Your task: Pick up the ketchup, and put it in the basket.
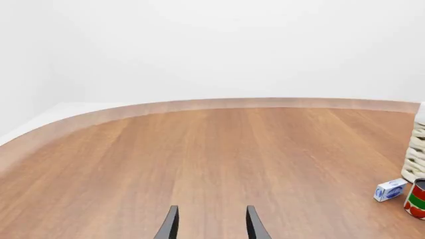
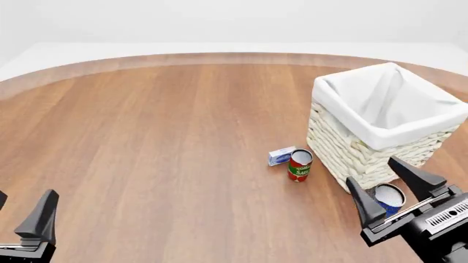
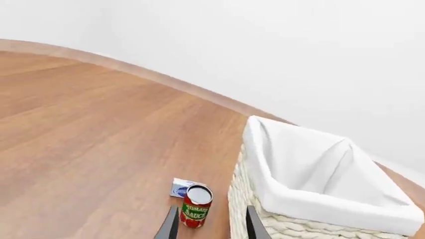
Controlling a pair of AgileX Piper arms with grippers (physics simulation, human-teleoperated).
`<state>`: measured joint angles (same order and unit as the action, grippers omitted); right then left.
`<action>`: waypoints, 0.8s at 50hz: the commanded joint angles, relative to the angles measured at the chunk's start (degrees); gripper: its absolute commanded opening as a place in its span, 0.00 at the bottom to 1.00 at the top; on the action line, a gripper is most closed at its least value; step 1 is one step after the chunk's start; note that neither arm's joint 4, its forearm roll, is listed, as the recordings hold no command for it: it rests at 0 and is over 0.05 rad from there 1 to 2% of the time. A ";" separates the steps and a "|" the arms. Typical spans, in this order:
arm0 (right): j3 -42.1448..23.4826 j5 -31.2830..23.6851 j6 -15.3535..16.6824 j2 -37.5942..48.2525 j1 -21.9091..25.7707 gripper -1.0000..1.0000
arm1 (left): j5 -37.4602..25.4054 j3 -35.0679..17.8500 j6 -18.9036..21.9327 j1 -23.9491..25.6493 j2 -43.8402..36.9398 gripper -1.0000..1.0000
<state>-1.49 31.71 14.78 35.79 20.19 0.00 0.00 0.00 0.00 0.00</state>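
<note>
The ketchup is in view in all three views. The cream wicker basket (image 2: 342, 147) with a white cloth liner stands at the right of the table; the right wrist view shows it close ahead (image 3: 285, 199), and its wall shows at the edge of the left wrist view (image 1: 417, 154). My right gripper (image 2: 389, 188) hovers open just in front of the basket, its fingers (image 3: 171, 225) holding nothing. My left gripper (image 2: 21, 211) is open at the near left, its fingers (image 1: 170, 225) over bare wood.
The ketchup, a red tomato-sauce can (image 2: 300, 165), stands upright left of the basket, with a small blue-and-white box (image 2: 281, 156) beside it. A blue can (image 2: 388, 198) sits under my right gripper, against the basket's front. The curved far table edge (image 2: 219, 56) meets a white wall.
</note>
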 commanded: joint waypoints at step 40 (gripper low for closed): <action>-10.68 18.53 0.74 30.99 22.05 1.00 | 0.00 0.00 0.00 0.00 0.00 1.00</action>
<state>-9.93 48.08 15.50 61.66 37.68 0.00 0.00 0.00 0.00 0.00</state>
